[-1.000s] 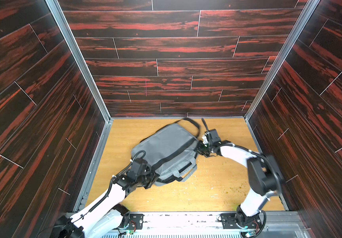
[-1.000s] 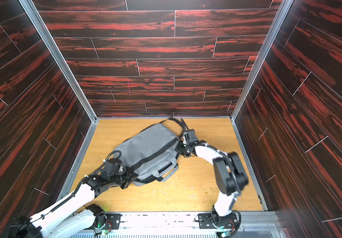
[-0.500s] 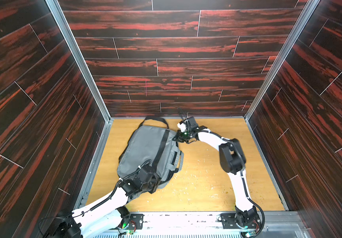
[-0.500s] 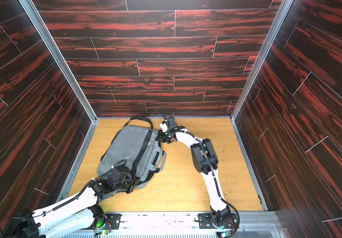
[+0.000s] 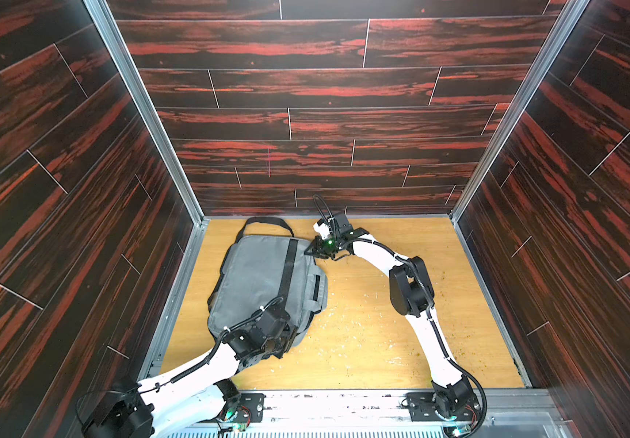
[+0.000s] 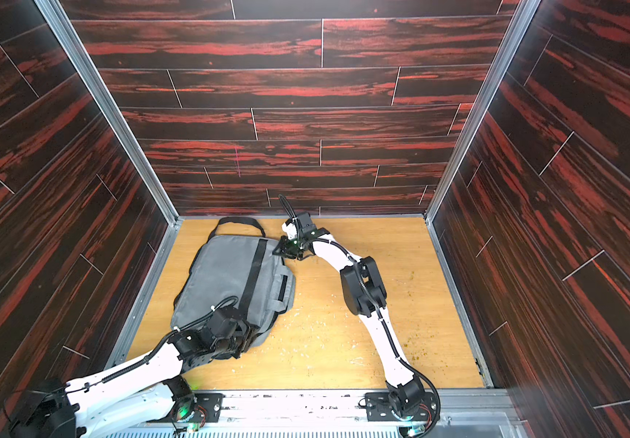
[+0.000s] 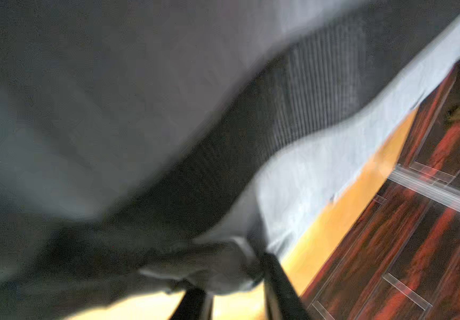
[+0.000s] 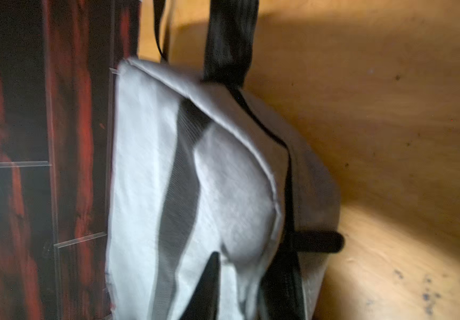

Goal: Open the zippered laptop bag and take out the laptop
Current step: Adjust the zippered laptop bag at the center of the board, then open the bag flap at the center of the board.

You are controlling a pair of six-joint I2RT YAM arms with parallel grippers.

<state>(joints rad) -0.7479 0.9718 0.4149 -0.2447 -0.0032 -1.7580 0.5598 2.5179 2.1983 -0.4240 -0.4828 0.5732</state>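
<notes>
The grey zippered laptop bag (image 5: pixel 260 277) (image 6: pixel 226 273) lies flat on the wooden floor near the left wall, a black band (image 5: pixel 288 269) running along it. Its grey handles (image 5: pixel 315 288) face right and its black shoulder strap (image 5: pixel 267 220) loops at the far end. My left gripper (image 5: pixel 286 339) (image 7: pixel 231 274) is at the bag's near corner, fingers apart with floor showing between them. My right gripper (image 5: pixel 311 251) (image 8: pixel 246 257) stands with its fingers apart astride the far right corner, beside a black tab (image 8: pixel 317 241). The laptop is hidden.
Dark red wood-panel walls (image 5: pixel 305 113) close in the floor on three sides, and the bag sits close to the left one. Pale crumbs (image 5: pixel 359 326) are scattered on the bare floor right of the bag. A metal rail (image 5: pixel 343 405) carrying the arm bases runs along the front.
The bag has swung round and slid toward the left wall, held at two corners. My right arm reached farther back and left. Both grippers' fingers have now parted.
</notes>
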